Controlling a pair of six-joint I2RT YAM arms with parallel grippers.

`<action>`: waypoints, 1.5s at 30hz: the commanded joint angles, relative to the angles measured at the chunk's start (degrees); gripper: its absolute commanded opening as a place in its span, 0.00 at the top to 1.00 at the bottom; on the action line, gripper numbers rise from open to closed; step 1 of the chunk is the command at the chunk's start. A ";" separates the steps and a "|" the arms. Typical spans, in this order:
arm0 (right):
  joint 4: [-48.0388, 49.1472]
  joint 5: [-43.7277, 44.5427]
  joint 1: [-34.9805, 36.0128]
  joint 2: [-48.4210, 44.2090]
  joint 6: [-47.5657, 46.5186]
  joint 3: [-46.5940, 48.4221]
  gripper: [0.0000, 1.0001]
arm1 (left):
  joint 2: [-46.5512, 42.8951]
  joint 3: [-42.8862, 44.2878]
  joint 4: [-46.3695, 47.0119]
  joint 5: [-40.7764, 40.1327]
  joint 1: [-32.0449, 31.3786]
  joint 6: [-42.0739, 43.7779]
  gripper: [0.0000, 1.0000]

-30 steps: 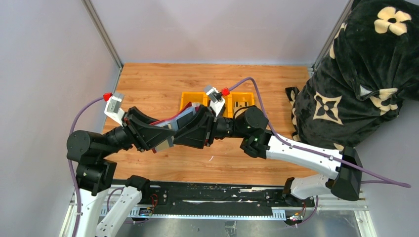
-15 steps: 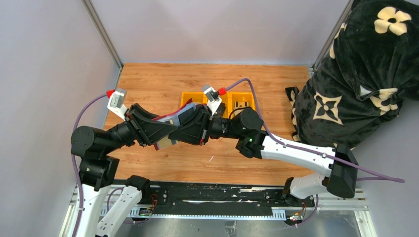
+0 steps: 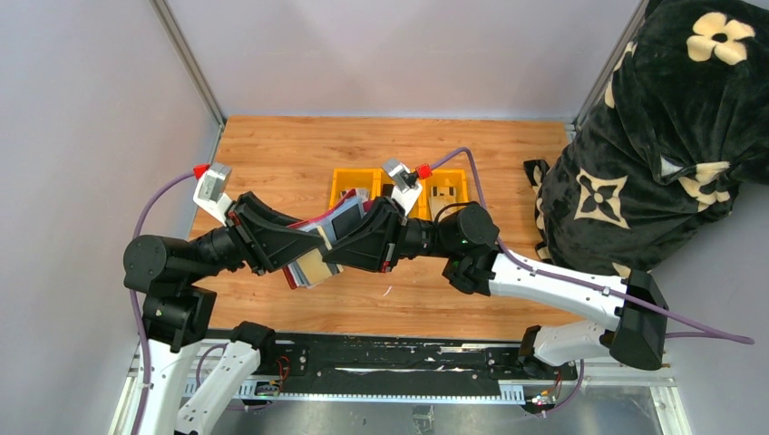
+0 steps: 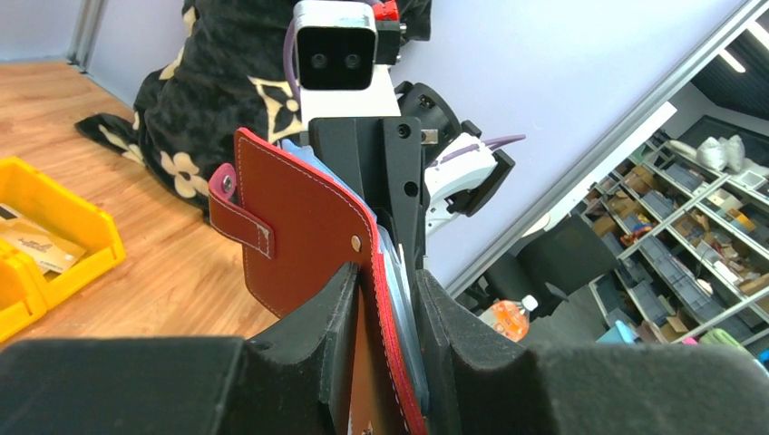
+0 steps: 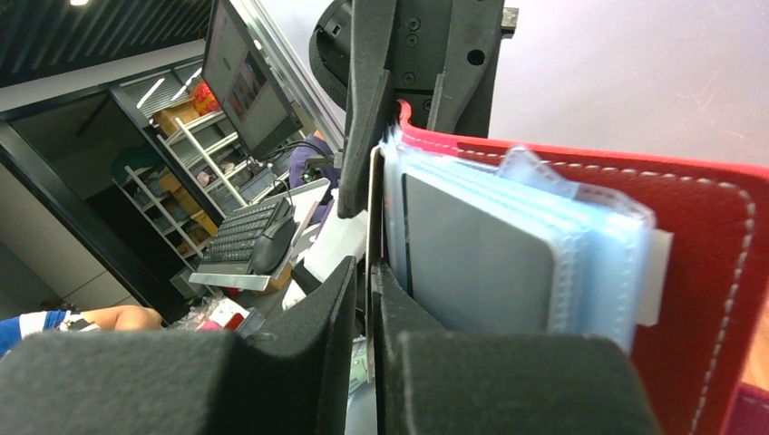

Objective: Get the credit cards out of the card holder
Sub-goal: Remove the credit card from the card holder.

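Observation:
The dark-red card holder (image 4: pixel 299 227) stands upright in my left gripper (image 4: pixel 385 299), which is shut on its lower part; its snap strap tab (image 4: pixel 240 213) hangs to the left. In the right wrist view the holder (image 5: pixel 698 272) lies open, showing bluish clear sleeves with a grey credit card (image 5: pixel 476 263) inside. My right gripper (image 5: pixel 372 281) is shut on a thin card edge (image 5: pixel 373 208) beside the sleeves. From above, both grippers meet over mid-table: left gripper (image 3: pixel 299 249), right gripper (image 3: pixel 349 240), the holder (image 3: pixel 319 218) and a tan card (image 3: pixel 317 265) between them.
Three yellow bins (image 3: pixel 346 184) (image 3: pixel 446 186) stand behind the grippers at mid-table, with cards lying in them. A black flower-patterned cloth heap (image 3: pixel 671 127) fills the right side. Grey walls close the back and left. The wooden table (image 3: pixel 272 154) shows around the arms.
My right gripper has drawn back a little to the right. The holder has spread wider between the grippers, and more of the tan card shows at its near edge.

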 commanded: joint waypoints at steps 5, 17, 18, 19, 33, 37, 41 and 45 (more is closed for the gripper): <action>3.75 0.01 -1.62 -1.96 2.09 -1.67 0.94 | 0.56 2.14 1.77 3.13 -0.20 -0.20 0.71; 0.87 4.31 -3.25 -3.27 1.58 -1.95 1.00 | 0.57 1.91 1.61 4.44 -0.23 -0.59 0.75; 1.06 4.09 -3.25 -3.25 1.84 -2.01 1.00 | 0.67 2.06 1.47 4.38 -0.24 -0.33 0.79; 1.36 4.06 -3.25 -3.48 1.96 -2.49 1.00 | 0.92 2.31 1.04 4.25 -0.26 0.06 0.83; -3.07 4.52 -4.47 -10.37 -1.40 -5.97 1.00 | 2.71 6.31 -2.69 3.64 -0.24 2.93 0.95; -3.71 3.91 -4.65 -10.56 -1.49 -5.79 1.00 | 3.07 7.82 -2.90 3.33 -0.26 2.90 0.93; -4.64 2.33 -4.87 -10.95 -1.83 -5.96 1.00 | 3.52 9.04 -3.93 3.09 -0.18 4.40 0.92; -7.55 -0.53 -5.22 -11.33 -3.29 -4.93 1.00 | 4.10 10.47 -7.14 2.26 -0.25 7.88 0.93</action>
